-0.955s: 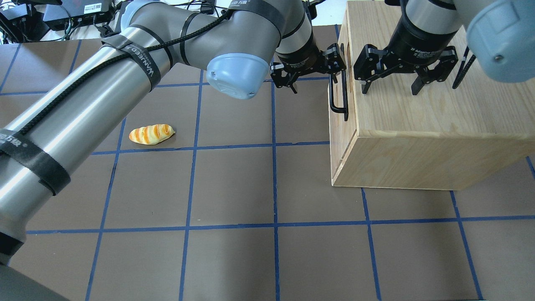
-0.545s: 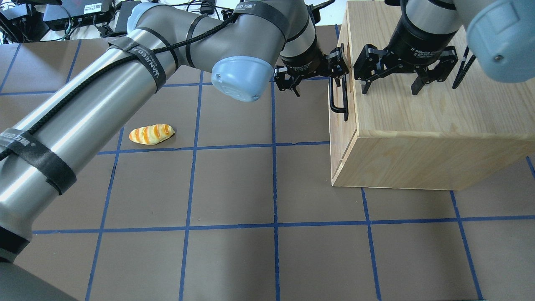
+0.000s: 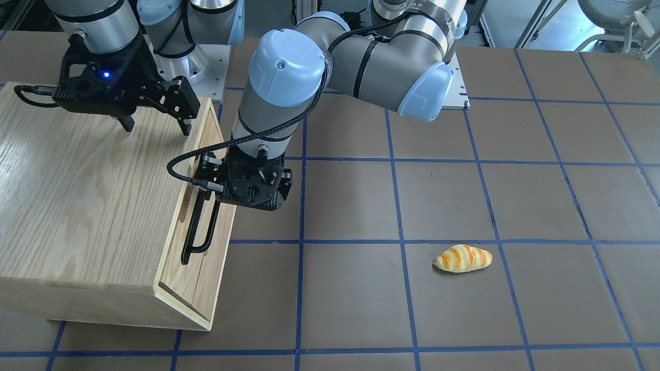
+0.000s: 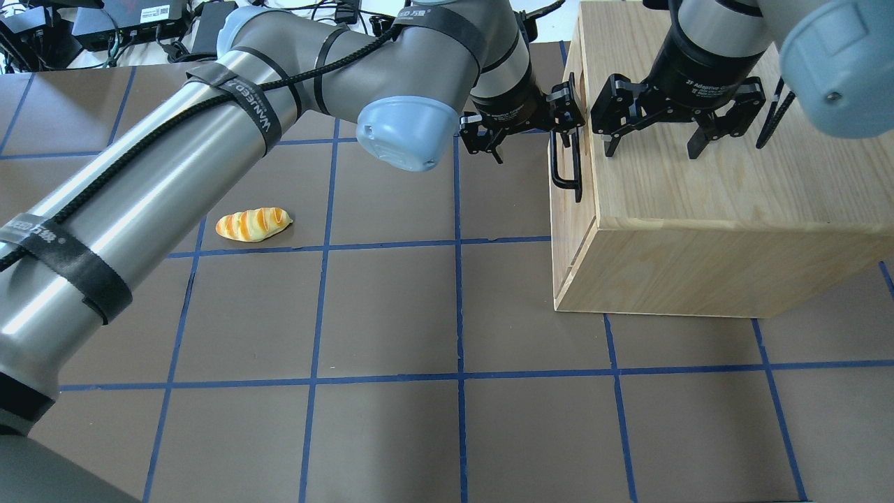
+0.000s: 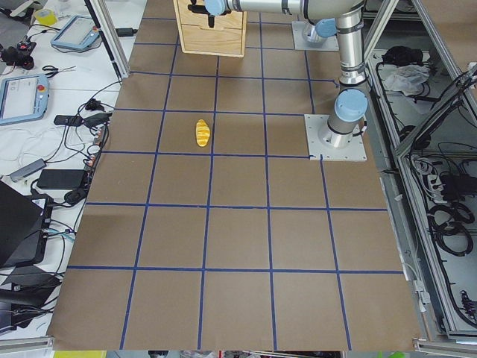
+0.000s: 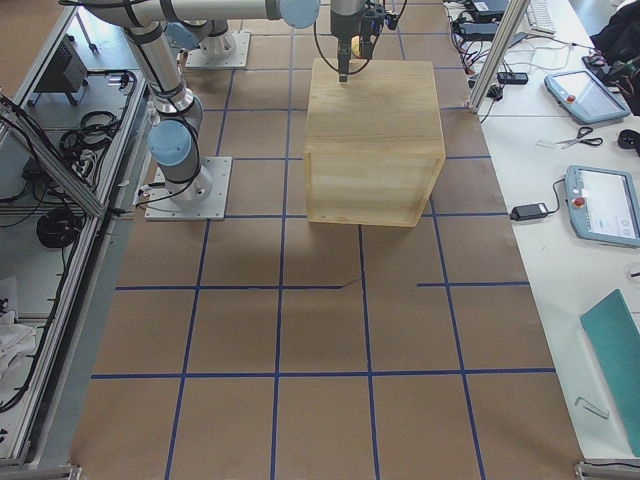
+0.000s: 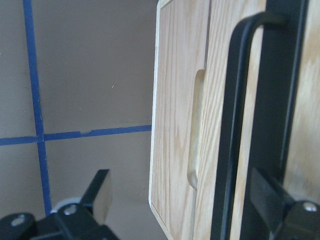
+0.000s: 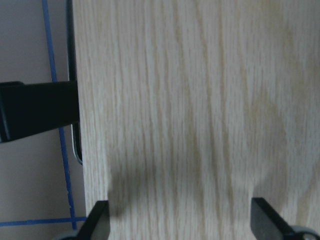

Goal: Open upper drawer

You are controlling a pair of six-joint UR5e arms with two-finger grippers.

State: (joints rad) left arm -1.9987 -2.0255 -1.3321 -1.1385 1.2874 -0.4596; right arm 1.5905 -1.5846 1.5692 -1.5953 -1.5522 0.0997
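The upper drawer (image 7: 175, 100) is the light-wood front panel with an oblong recess, and it also shows in the overhead view (image 4: 584, 209). Its front looks flush with the cabinet (image 4: 705, 202). Its black bar handle (image 4: 566, 166) stands out from the panel and also shows in the left wrist view (image 7: 235, 125). My left gripper (image 4: 532, 143) is open. In the left wrist view (image 7: 185, 200) the handle stands between its fingers, close to the right-hand one (image 7: 272, 192). My right gripper (image 4: 653, 145) is open and empty, hovering just over the cabinet top (image 8: 182, 220).
A striped bread roll (image 4: 253, 224) lies on the brown mat to the left, also in the front-facing view (image 3: 463, 258). The cabinet fills the far right of the table. Cables and electronics (image 4: 119, 24) lie beyond the mat's far left edge.
My left arm has barely moved, its gripper still at the drawer front with the handle between its fingers. The right gripper has not moved.
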